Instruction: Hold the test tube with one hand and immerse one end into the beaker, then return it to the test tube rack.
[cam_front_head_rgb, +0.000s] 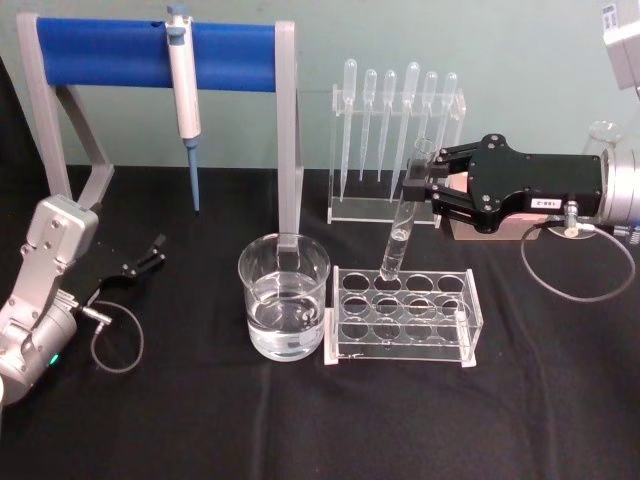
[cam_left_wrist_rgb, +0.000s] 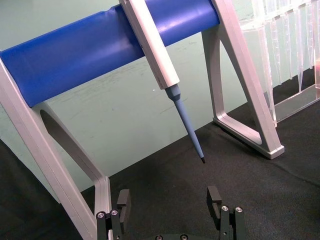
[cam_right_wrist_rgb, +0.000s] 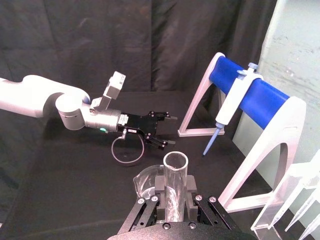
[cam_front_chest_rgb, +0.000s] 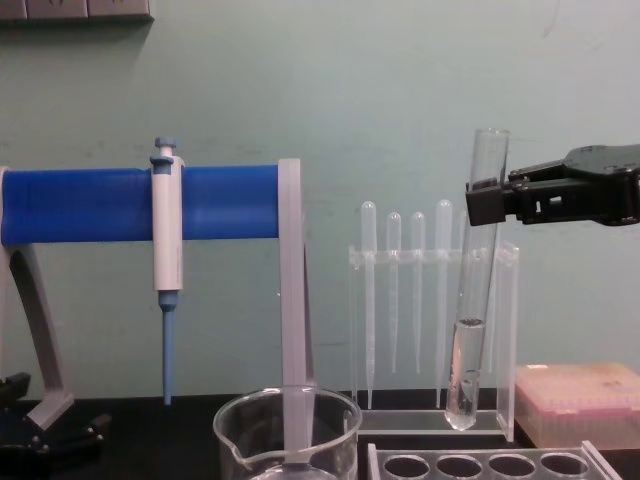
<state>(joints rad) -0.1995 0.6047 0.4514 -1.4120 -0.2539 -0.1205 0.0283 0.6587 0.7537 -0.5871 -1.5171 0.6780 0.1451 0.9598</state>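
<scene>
The right gripper had its jaws clamped on the test tube near its mouth. The tube hung below them, over the test tube rack beside the beaker. The left gripper was parked well away, jaws apart.

Even, fairly bright light, prob. from overhead; faint shadows on black cloth, glints on beaker

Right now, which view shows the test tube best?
Chest view: the test tube shows from the side, whole from mouth to round bottom, with the right claw near its top. The head view foreshortens it; the right wrist view looks into its mouth.
</scene>
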